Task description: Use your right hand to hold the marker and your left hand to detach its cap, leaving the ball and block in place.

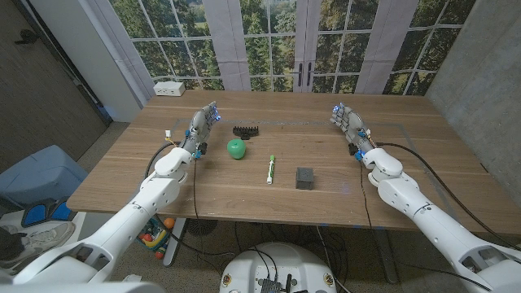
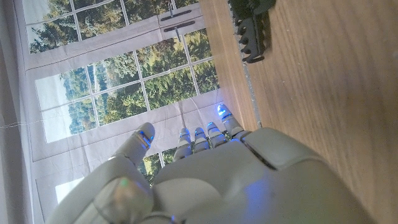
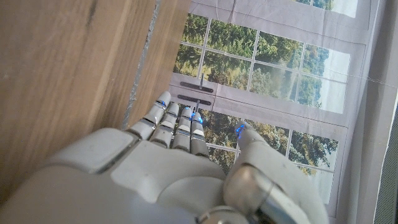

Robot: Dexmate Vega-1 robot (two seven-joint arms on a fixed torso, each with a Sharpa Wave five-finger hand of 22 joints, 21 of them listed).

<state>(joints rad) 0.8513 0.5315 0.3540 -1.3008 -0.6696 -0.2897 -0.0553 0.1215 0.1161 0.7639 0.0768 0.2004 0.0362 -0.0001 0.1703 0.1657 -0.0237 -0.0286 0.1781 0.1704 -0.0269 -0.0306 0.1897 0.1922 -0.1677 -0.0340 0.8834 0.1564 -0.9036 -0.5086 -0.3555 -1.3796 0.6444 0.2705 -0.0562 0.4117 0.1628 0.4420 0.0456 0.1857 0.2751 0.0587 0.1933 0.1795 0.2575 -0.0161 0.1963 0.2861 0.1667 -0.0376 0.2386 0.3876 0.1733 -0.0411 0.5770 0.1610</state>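
Observation:
A white marker (image 1: 270, 169) with a green cap at its far end lies in the middle of the wooden table (image 1: 122, 183). A green ball (image 1: 236, 149) sits to its left and a dark grey block (image 1: 305, 178) to its right. My left hand (image 1: 203, 125) stands on its edge left of the ball, fingers straight and apart, holding nothing. My right hand (image 1: 347, 122) stands the same way far right of the marker, also empty. The wrist views show the palm side of the left hand (image 2: 205, 180) and of the right hand (image 3: 168, 168).
A black toothed piece (image 1: 245, 130) lies behind the ball, also seen as the toothed piece (image 2: 252, 31) in the left wrist view. A white box (image 1: 169, 88) sits at the far left corner. Large windows stand behind the table.

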